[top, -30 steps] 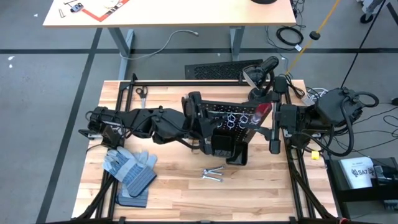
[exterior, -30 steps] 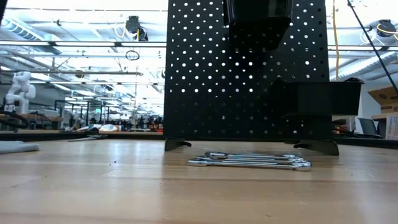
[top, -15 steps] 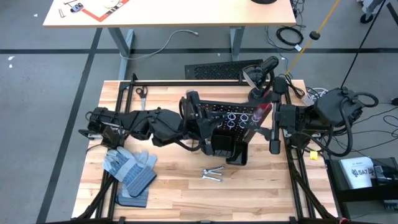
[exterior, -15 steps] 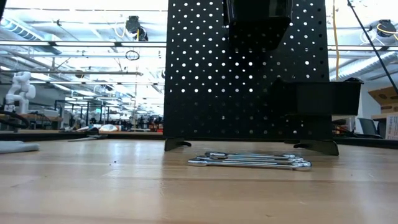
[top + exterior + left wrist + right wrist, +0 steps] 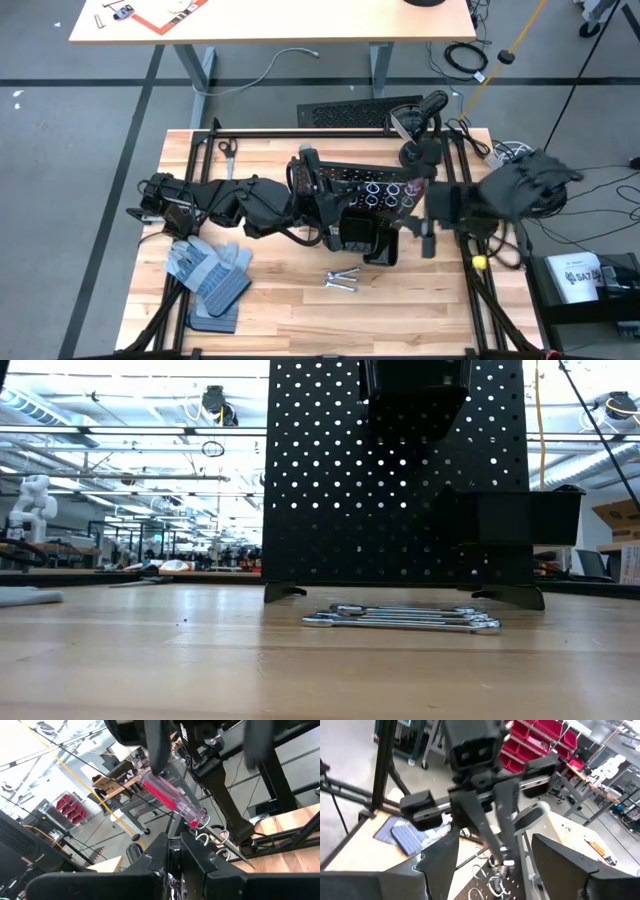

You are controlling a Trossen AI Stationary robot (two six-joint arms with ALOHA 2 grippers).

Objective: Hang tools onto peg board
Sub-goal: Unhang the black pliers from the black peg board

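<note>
Peg board [image 5: 365,195]: upright mid-bench; red-handled screwdriver [image 5: 172,800] seated in one of its rings, judged hung; wrenches [image 5: 342,280] flat on the wooden bench [image 5: 290,300] in front of the board, judged still to hang; left claw [image 5: 318,195] nearly closed at the board, holding nothing visible; right claw [image 5: 428,235] wide open, empty, beside the board; gloves [image 5: 210,272] off to the board's left; open workshop beyond the board.

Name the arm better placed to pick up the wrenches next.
Probably the right. Its gripper is open and empty beside the peg board; the left gripper is shut at the board. The wrenches lie in front.
</note>
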